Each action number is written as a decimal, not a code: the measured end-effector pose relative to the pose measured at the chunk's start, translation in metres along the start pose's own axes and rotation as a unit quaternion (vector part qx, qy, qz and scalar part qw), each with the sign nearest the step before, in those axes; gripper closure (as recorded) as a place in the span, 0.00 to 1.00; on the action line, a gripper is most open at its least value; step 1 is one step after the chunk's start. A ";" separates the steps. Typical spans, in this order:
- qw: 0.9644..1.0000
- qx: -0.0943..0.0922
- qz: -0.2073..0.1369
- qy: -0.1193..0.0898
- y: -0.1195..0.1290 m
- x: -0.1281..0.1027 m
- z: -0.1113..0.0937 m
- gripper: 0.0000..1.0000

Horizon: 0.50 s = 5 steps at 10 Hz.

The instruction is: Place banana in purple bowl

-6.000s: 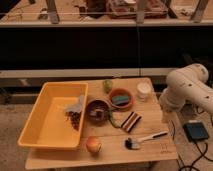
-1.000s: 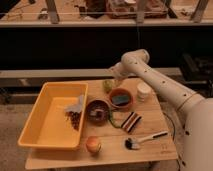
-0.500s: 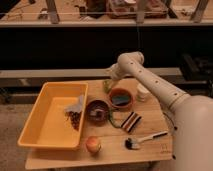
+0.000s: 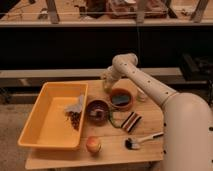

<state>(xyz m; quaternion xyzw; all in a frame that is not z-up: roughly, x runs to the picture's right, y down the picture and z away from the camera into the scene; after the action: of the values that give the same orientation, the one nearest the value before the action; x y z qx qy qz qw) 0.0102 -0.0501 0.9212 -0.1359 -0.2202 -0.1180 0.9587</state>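
**Pincer reaches the banana**
Our arm has swung across from the right. The pincer (image 4: 106, 80) now hovers at the banana (image 4: 107, 88) on the worktop's (image 4: 60, 156) far edge, its opening unclear to us. The purple bowl (image 4: 97, 110) sits nearby.

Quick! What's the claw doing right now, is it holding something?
Claw: over the table's far edge, just behind the orange bowl; open, closed or holding something cannot be told.

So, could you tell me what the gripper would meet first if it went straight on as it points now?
The gripper points down at the table's far edge, left of the orange bowl. It would probably meet the banana just beneath it first, then the table; depth is unclear.
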 end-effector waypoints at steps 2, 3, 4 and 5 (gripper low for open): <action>1.000 0.001 0.008 -0.001 0.004 0.008 0.004 0.88; 1.000 0.006 0.008 -0.004 0.004 0.011 0.002 0.97; 1.000 0.012 0.008 -0.007 0.004 0.012 0.001 1.00; 1.000 0.018 0.004 -0.006 0.003 0.011 -0.003 1.00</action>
<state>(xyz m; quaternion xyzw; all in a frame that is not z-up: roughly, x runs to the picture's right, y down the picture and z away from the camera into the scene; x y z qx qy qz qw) 0.0219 -0.0496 0.9231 -0.1197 -0.2279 -0.1096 0.9601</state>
